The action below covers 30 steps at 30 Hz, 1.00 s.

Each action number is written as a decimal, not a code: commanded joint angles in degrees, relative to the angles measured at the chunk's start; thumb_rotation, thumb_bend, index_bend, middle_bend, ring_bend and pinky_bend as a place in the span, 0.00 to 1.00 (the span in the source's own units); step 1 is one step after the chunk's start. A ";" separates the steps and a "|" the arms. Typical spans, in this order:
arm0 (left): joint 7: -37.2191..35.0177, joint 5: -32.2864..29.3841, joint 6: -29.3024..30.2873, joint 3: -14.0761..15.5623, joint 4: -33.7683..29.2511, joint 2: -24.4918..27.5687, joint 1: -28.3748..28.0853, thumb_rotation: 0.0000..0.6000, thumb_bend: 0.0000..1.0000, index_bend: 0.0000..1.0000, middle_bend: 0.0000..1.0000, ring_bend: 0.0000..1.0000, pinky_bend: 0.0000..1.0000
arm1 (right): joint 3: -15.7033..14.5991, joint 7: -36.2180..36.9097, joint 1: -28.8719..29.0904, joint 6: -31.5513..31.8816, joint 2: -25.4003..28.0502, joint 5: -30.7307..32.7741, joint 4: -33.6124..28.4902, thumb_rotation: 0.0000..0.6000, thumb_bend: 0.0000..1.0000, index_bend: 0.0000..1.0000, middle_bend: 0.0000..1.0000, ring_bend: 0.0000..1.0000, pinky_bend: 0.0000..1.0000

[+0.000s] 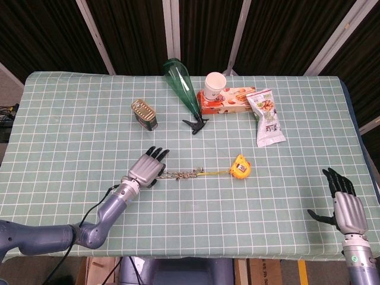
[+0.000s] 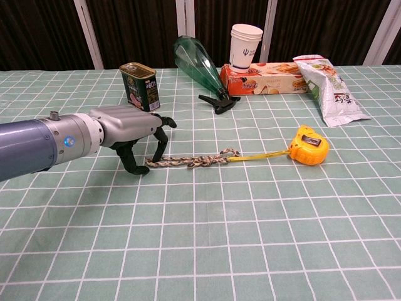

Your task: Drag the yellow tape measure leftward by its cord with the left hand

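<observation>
Near the middle of the counter (image 1: 71,113), the yellow tape measure (image 1: 240,167) lies flat on its side, with a short run of yellow blade leading out at nine o'clock into a braided, mottled cord (image 2: 188,161) that lies slack and a little kinked on the green checked cloth. My left robot hand (image 2: 128,127) is arched over the cord's free end, fingertips (image 2: 161,155) down on either side of it; from the chest view I cannot tell whether the cord is actually pinched between thumb and finger or merely straddled. My right robot hand (image 1: 344,205) hovers over the four o'clock corner of the counter, spread wide and holding nothing, well apart from everything.

I judge the case to be light, hard plastic that should slide on the cloth, though it may swing round once the cord goes taut. The cord looks soft and limp, so it will not push, only pull, and slack has to be taken up first. The braid seems rough enough to hold in a pinch. I would take hold near the free end, where my fingers already are, keep the pull low and straight toward nine o'clock. A green bottle (image 1: 181,89) lies and a tin (image 1: 144,114) stands up at twelve o'clock, out of the path
</observation>
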 commanded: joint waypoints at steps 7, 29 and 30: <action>-0.98 0.67 0.36 -0.01 0.15 -0.21 -0.20 1.00 0.44 0.54 0.01 0.00 0.00 | 0.00 -0.14 -0.01 0.05 -0.06 0.03 -0.04 1.00 0.17 0.00 0.00 0.00 0.00; -3.31 2.65 2.14 0.58 -0.35 0.18 -0.21 1.00 0.54 0.59 0.04 0.00 0.00 | 0.00 -0.39 0.01 -0.05 -0.06 0.22 -0.08 1.00 0.17 0.00 0.00 0.00 0.00; -3.43 2.87 2.32 0.56 -0.55 0.37 -0.14 1.00 0.54 0.59 0.04 0.00 0.00 | -0.01 -0.40 0.01 -0.06 -0.06 0.23 -0.09 1.00 0.17 0.00 0.00 0.00 0.00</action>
